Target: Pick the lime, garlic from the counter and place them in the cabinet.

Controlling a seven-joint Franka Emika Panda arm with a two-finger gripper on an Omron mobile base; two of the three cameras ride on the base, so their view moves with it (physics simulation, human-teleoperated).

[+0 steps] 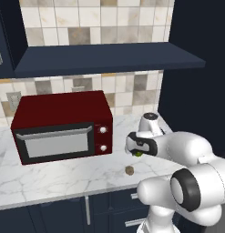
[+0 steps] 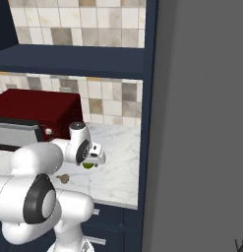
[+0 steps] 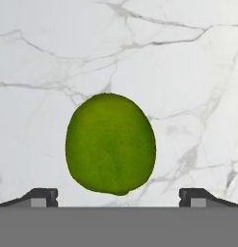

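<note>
Smooth green oval lime on veined marble counter; tool spread wide.

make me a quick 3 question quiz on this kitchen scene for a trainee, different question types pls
1. True or false: the gripper is shut on the lime.
2. Multiple choice: where is the garlic? A) on the cabinet shelf B) on the counter, in front of the microwave's right end C) inside the microwave
3. Fill in: in the hand view, the lime lies on the marble between the two spread ______.

Key
1. False: the jaws stand wide apart, with the lime lying between them on the marble, untouched.
2. B
3. fingertips
</note>
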